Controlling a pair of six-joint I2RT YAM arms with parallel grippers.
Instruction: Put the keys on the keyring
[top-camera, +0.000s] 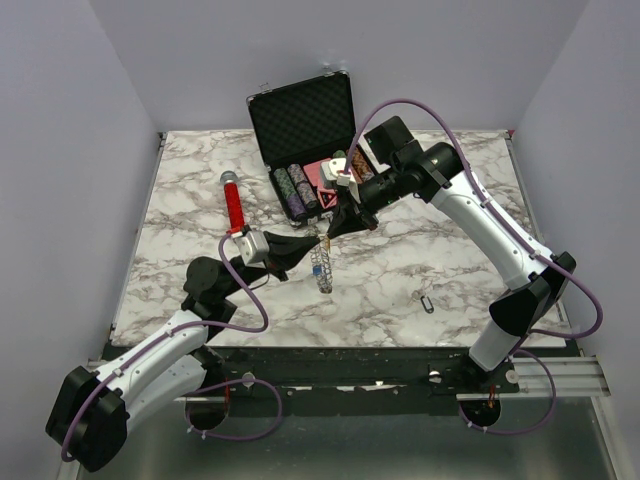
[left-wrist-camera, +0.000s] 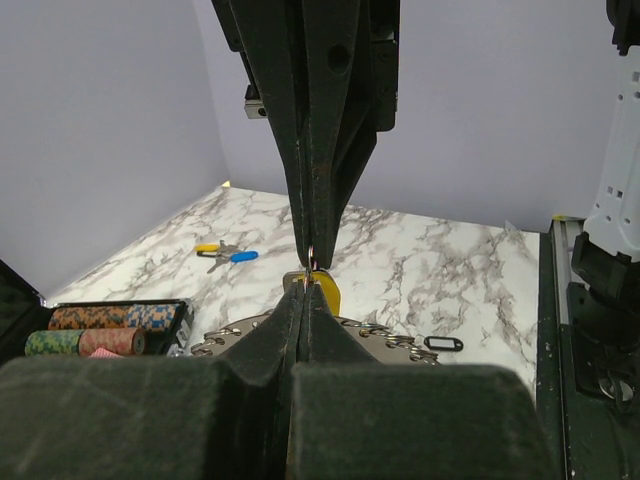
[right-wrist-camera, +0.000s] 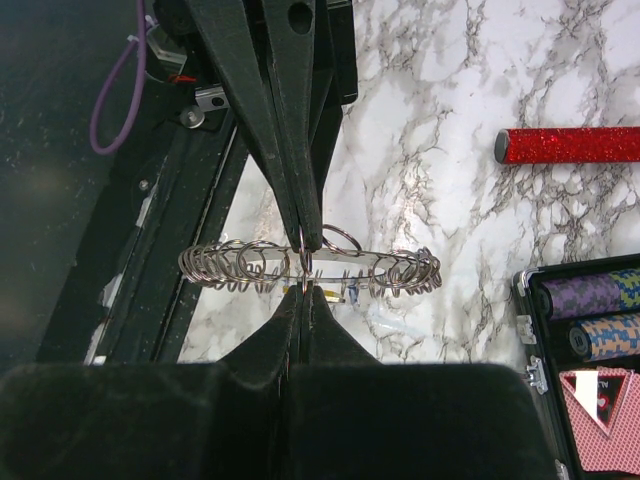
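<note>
Presently both arms meet above the middle of the marble worktop (top-camera: 420, 250). The left claw (top-camera: 316, 244) and the right claw (top-camera: 328, 237) are each pressed together, tip to tip. The keyring (top-camera: 322, 268) hangs edge-on just under that meeting point, its fringe of small silver rings bunched along the rim. Both tips touch the ring at one spot, but which of them actually carries it I cannot tell. A yellow tag (left-wrist-camera: 327, 292) shows right behind the left claw's tip, with a tiny ring at the right claw's tip just above it.

On the worktop a black-tagged key (top-camera: 427, 302) lies well apart, nearer the right arm's base. In the left wrist view two more keys (left-wrist-camera: 226, 254) — one yellow-tagged, one blue-tagged — lie together farther off. An open poker-chip case (top-camera: 303, 118) stands at the far edge, and a red glitter microphone (top-camera: 233, 203) lies beside it.
</note>
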